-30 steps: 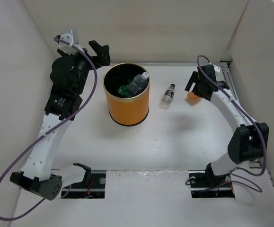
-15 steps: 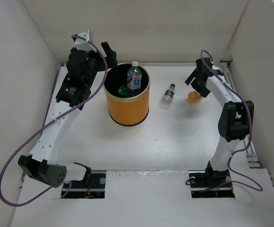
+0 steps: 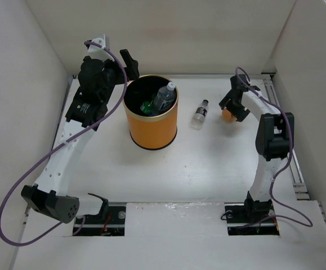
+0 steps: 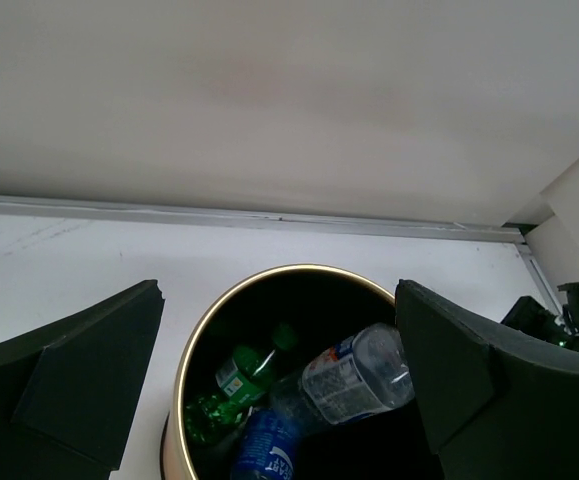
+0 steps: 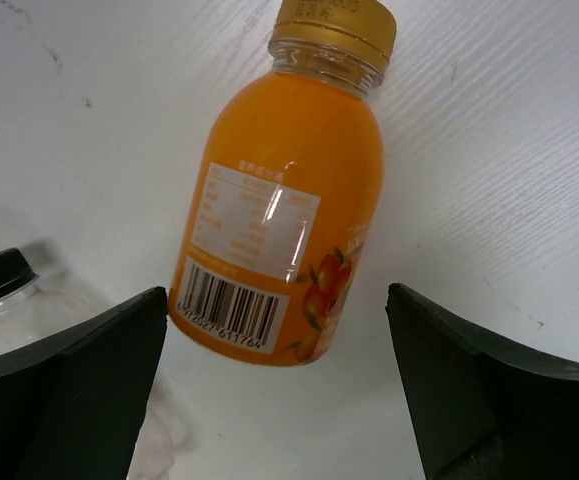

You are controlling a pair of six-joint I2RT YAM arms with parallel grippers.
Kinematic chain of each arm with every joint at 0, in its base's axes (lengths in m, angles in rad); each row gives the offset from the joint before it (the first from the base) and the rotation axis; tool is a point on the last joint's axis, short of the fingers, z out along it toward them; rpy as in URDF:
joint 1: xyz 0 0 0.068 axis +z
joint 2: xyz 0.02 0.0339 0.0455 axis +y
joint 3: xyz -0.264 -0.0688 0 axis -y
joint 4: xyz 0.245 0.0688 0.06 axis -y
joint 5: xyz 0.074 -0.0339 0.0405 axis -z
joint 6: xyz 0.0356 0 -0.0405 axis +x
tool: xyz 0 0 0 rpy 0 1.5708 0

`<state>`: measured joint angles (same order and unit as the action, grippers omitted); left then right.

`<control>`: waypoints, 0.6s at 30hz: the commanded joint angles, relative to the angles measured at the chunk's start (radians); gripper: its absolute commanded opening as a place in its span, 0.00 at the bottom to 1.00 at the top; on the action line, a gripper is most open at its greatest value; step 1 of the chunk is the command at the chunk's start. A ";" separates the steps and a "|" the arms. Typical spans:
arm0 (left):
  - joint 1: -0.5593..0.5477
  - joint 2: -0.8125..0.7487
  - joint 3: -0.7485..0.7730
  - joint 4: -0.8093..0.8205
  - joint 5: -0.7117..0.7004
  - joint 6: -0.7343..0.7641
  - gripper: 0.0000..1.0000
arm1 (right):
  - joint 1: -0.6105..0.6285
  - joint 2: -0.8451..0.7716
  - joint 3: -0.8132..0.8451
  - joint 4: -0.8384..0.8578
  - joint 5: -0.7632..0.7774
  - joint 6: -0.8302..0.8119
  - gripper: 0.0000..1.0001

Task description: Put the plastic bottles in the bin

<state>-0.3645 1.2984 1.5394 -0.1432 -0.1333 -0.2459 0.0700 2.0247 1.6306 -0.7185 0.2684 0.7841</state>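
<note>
The clear bottle [image 3: 164, 97], upright over the bin [image 3: 150, 126] half a second ago, now leans inside against the rim at 1 o'clock, beside the green bottle [image 3: 147, 107] and the blue-labelled bottle [image 4: 264, 455], so three look binned. The left gripper [image 3: 130, 67] hangs released, jaws wide, at the bin's 10 o'clock. The right gripper [image 3: 234, 107] has dropped over the orange bottle [image 5: 284, 220], which lies on the table [image 3: 208, 163] at the bin's 3 o'clock. Its jaws straddle the bottle with gaps either side, gripping nothing. The small bottle [image 3: 200, 114] lies between them, untouched. Likely next: closing on the orange bottle
</note>
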 commanded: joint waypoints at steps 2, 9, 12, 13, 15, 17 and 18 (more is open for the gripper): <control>-0.002 -0.033 0.041 0.022 0.001 -0.009 1.00 | -0.012 0.049 0.021 -0.004 0.005 0.014 0.94; -0.002 -0.024 0.041 0.022 0.001 -0.009 1.00 | -0.044 0.083 0.021 0.023 -0.031 -0.011 0.77; -0.002 -0.024 0.041 0.022 0.001 -0.009 1.00 | -0.055 0.107 0.032 0.024 -0.049 -0.032 0.72; -0.002 -0.024 0.041 0.022 0.001 -0.009 1.00 | -0.065 0.117 0.041 0.034 -0.058 -0.048 0.69; -0.002 -0.024 0.041 0.022 0.001 -0.009 1.00 | -0.076 0.126 0.041 0.043 -0.058 -0.068 0.64; -0.002 -0.024 0.041 0.022 0.001 -0.009 1.00 | -0.087 0.126 0.041 0.059 -0.069 -0.092 0.56; -0.002 -0.024 0.041 0.022 0.001 -0.009 1.00 | -0.087 0.135 0.041 0.068 -0.080 -0.101 0.53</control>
<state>-0.3645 1.2984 1.5398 -0.1478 -0.1333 -0.2459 0.0021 2.1319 1.6432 -0.6960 0.2161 0.7280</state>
